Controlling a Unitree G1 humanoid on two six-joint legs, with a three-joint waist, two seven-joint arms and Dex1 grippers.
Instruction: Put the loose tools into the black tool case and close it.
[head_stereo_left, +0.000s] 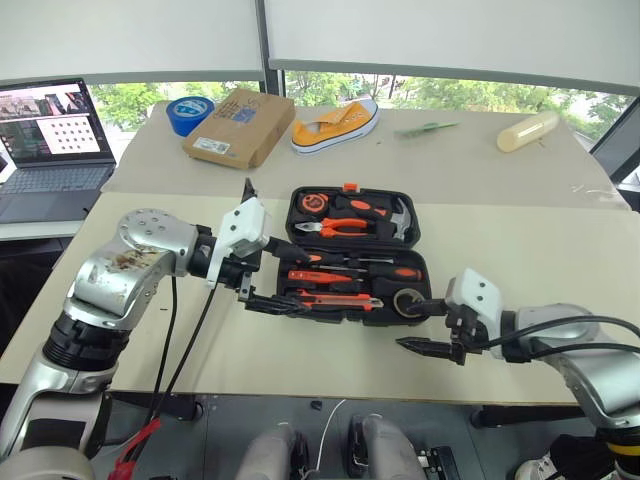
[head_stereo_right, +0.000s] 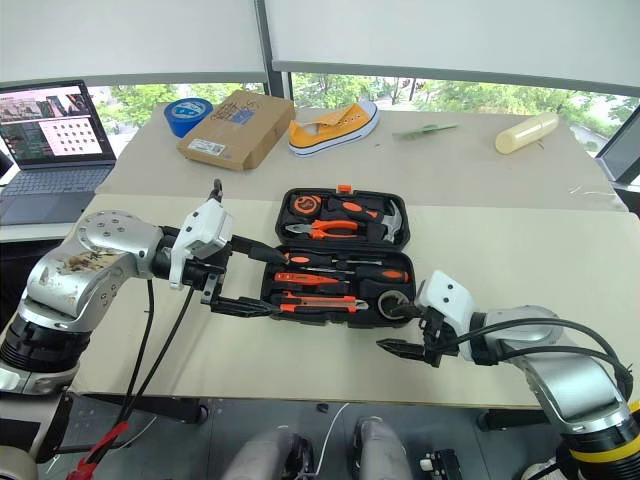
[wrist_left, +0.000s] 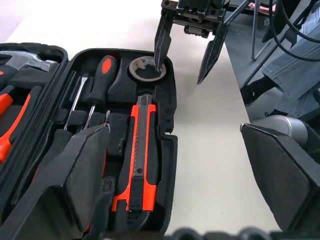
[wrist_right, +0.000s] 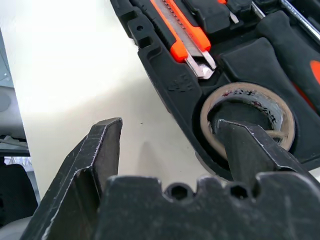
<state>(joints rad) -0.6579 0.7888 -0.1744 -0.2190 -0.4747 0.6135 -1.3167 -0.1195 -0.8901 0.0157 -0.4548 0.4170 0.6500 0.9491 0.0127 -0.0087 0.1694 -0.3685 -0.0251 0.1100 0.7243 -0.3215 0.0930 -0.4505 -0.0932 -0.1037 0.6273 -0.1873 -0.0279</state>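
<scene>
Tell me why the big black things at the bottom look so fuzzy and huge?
In the left wrist view, the left gripper's own black fingers sit right by the lens, so they look soft and oversized, while the orange-and-black utility knife farther off looks sharper. In the right wrist view the same happens: the near fingers loom large, and the small beige tape roll in the black moulded plastic tool case stays clearer.

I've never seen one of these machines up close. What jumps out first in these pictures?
An open black tool case lies mid-table, its recesses filled with orange-handled tools, among them an orange-and-black utility knife and a small tape roll in a corner recess. The left end effector sits open at the case's left edge, and the right end effector is open at the tape corner. Further back lie a yellow shoe and a cardboard box.
</scene>
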